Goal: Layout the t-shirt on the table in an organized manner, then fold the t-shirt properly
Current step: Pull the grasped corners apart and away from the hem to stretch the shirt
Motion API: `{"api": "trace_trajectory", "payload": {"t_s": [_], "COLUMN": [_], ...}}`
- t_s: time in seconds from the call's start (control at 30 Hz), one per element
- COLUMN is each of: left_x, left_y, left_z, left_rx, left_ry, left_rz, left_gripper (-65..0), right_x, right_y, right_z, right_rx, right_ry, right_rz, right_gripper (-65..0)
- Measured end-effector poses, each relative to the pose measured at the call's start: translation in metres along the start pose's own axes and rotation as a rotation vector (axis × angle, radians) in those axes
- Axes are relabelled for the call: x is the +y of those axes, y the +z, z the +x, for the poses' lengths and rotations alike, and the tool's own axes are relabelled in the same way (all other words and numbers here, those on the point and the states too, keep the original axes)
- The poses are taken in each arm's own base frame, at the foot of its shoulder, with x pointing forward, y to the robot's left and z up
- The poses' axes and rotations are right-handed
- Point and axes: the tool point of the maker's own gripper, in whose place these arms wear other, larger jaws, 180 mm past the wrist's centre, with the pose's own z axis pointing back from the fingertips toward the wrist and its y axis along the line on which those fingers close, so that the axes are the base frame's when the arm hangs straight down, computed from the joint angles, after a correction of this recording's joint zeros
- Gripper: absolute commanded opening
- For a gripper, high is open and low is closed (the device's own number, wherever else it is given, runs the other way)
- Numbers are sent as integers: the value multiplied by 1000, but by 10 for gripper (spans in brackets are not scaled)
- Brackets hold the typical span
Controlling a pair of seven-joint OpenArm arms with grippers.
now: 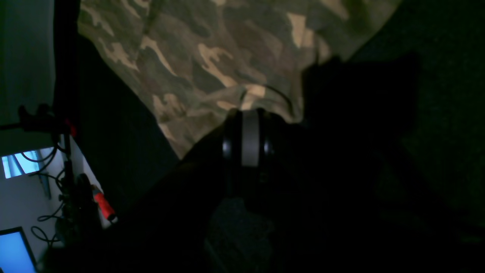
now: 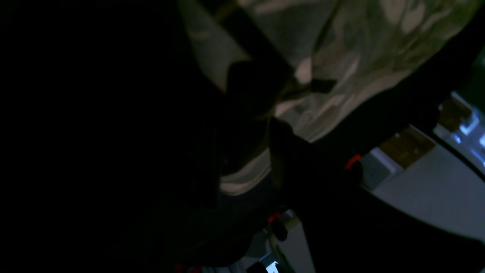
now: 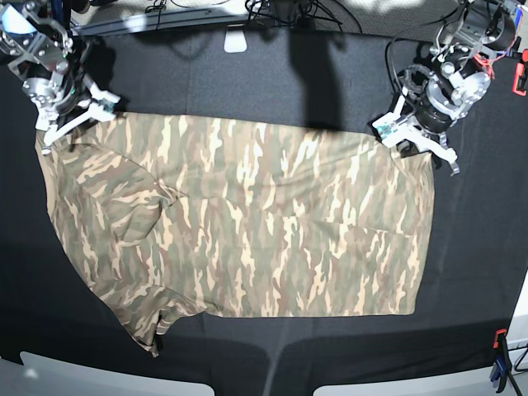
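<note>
One camouflage t-shirt (image 3: 247, 223), no readable writing

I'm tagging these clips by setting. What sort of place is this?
Probably a robotics lab bench: a table draped in black cloth, held by clamps, cables along the far edge, and a lit monitor off to one side.

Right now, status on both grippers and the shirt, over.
Left gripper shut on t-shirt far corner. Right gripper at opposite far corner, grip unclear. Shirt spread on table, one sleeve rumpled. Nothing in the way.
</note>
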Motion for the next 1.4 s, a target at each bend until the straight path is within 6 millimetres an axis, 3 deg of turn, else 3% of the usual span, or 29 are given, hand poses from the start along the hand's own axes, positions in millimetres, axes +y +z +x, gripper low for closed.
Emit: {"api": "trace_trajectory", "payload": {"t_s": [0.07, 0.13, 0.37, 0.53, 0.63, 0.83, 1.03, 1.3, 1.4], "left_x": [0, 0, 0, 0, 0, 3, 4, -21, -21], "left_y": [0, 0, 0, 1, 1, 5, 7, 33, 42], "left_z": [0, 0, -1, -15, -15, -35, -42, -30, -31], "left_rx": [0, 1, 5, 82, 83, 185, 230, 206, 212], "left_ry": [0, -1, -1, 0, 1, 47, 68, 62, 32], "left_rz": [0, 0, 1, 1, 2, 47, 62, 25, 63], "left_gripper": [-650, -650, -650, -650, -650, -650, -650, -650, -650], "right_x": [1, 4, 4, -5, -14, -18, -30, -13, 3], "right_y": [0, -1, 3, 16, 19, 22, 31, 42, 43], "right_z": [0, 0, 1, 6, -4, -23, -27, -17, -19], "right_rx": [1, -1, 7, -29, -9, 12, 8, -30, -26], "right_ry": [1, 0, 10, 61, 82, 104, 136, 142, 166], "right_rz": [3, 15, 16, 10, -6, 22, -4, 67, 97], "right_gripper": [-517, -650, -650, -650, -650, -650, -650, -650, -650]}}
